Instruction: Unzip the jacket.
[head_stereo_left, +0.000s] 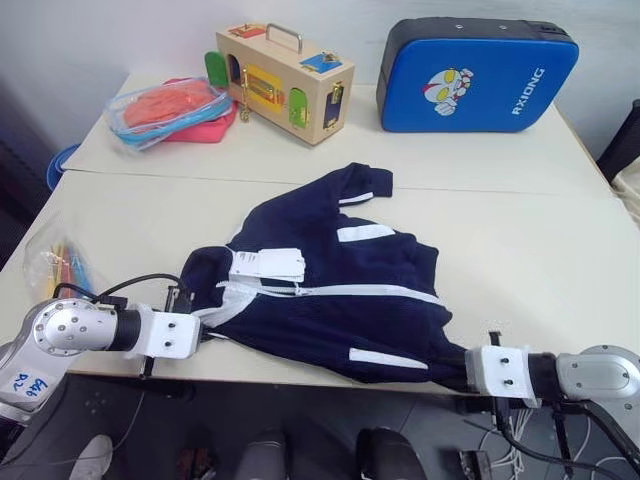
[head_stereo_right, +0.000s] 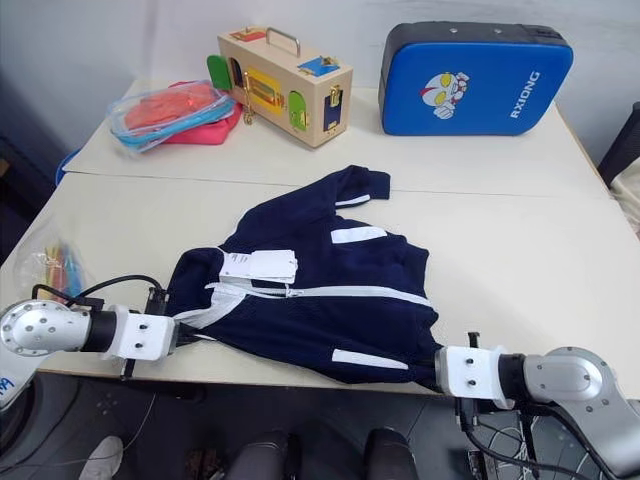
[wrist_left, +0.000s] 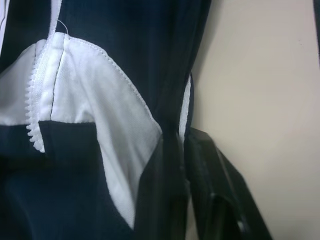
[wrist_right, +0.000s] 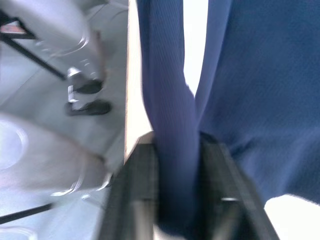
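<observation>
While the soft navy jacket lies rumpled, ribbed cloth, toothed white zipper, both grippers' black fingers pinching folds.

The dark navy jacket lies spread and rumpled near the table's front edge, its white zipper running sideways across it and closed, white paper tags resting near the collar end.

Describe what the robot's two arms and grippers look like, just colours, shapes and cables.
Both arms are built alike: a rounded silver metal joint housing with small screws, a black band, then a white boxy wrist block. The left arm has a black cable looping over it and a handwritten label near its base. The right arm trails thin black cables underneath. Each gripper, left gripper and right gripper, has two flat black fingers.
</observation>
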